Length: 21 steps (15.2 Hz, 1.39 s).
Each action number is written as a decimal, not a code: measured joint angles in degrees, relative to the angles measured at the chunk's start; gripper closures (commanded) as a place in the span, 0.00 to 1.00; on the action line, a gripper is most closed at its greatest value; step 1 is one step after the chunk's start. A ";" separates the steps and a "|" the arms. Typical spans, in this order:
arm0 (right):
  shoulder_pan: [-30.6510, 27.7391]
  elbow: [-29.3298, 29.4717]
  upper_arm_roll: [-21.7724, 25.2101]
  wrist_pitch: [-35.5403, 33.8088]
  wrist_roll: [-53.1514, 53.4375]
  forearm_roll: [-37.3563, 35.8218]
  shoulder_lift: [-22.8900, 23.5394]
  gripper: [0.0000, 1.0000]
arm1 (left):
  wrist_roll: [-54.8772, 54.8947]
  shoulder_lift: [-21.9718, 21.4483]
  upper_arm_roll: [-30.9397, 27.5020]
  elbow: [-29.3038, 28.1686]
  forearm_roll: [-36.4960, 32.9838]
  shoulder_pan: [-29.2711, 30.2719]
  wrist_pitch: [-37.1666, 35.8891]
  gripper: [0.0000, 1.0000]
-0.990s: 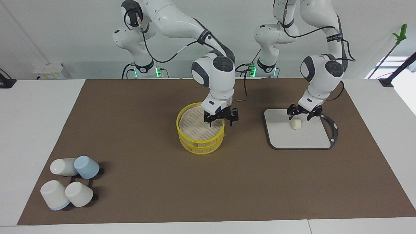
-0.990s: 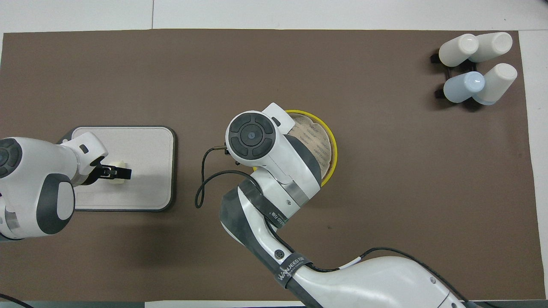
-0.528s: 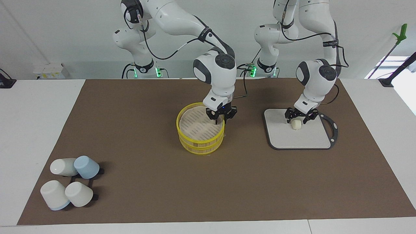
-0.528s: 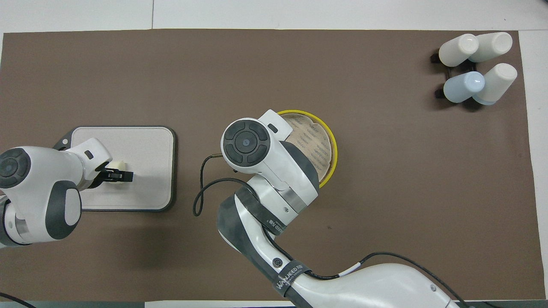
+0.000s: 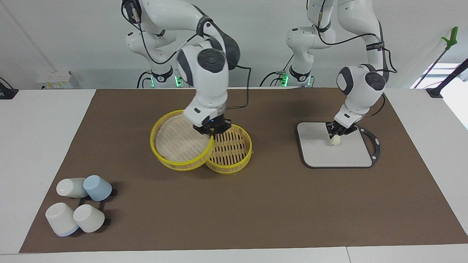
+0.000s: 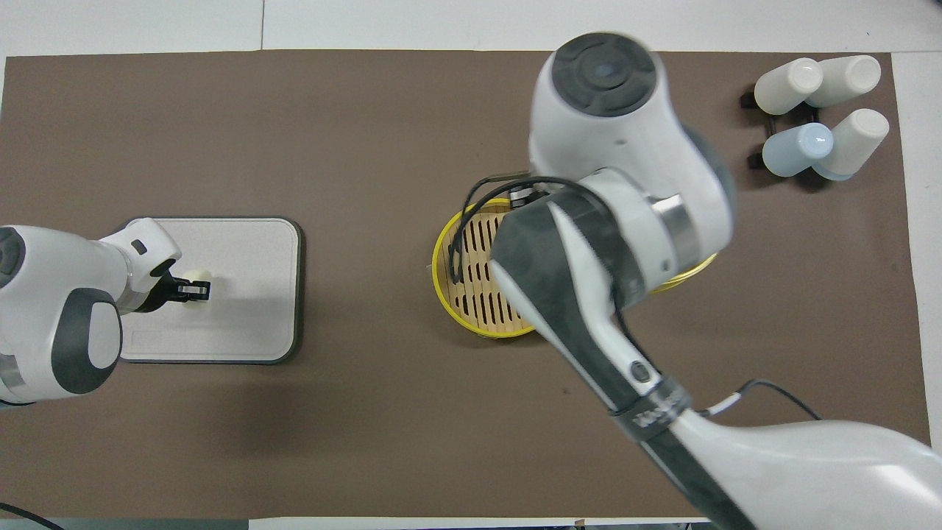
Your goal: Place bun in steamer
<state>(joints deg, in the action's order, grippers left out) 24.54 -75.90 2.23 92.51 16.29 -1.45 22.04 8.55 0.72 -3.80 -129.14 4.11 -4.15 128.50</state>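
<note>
The bun (image 5: 333, 141) is a small cream dough piece on the grey board (image 5: 347, 155). My left gripper (image 5: 336, 132) is down on the board with its fingers shut around the bun, as the overhead view (image 6: 193, 289) also shows. The steamer (image 5: 229, 150) stands mid-table with its slatted floor (image 6: 478, 283) uncovered. My right gripper (image 5: 211, 130) is shut on the rim of the steamer's yellow-rimmed lid (image 5: 175, 140) and holds it tilted in the air beside the steamer, toward the right arm's end. In the overhead view the right arm hides that gripper and most of the lid.
Several upturned white and pale blue cups (image 5: 78, 204) on a black rack sit at the right arm's end, far from the robots. A brown mat (image 5: 256, 204) covers the table.
My right gripper shut on the lid's rim, lifted it off the steamer and carried it toward the right arm's end, uncovering the slatted floor. My left gripper lowered and shut around the bun.
</note>
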 measured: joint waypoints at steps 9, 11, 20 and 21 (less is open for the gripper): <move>-13.81 -4.43 0.31 -8.33 -27.34 -8.62 -3.48 1.00 | -52.41 11.14 1.63 33.42 1.35 -31.23 -14.75 0.78; -16.75 -6.51 0.34 -5.64 -31.06 -8.63 -3.66 1.00 | -56.12 14.23 1.62 32.26 1.31 -37.39 -8.84 0.78; -17.22 -9.01 -0.28 -4.59 -32.10 -8.63 -5.23 1.00 | -60.64 23.55 1.16 27.31 -1.01 -42.91 4.96 0.09; -17.22 -9.06 -0.28 -4.59 -32.10 -8.63 -5.23 1.00 | -61.46 23.54 1.16 27.31 -1.04 -42.91 4.98 0.00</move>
<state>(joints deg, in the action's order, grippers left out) 7.32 -84.96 1.95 87.91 -15.81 -10.07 16.80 -52.91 24.26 -2.64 -101.83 3.07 -47.06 133.48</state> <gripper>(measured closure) 0.903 0.595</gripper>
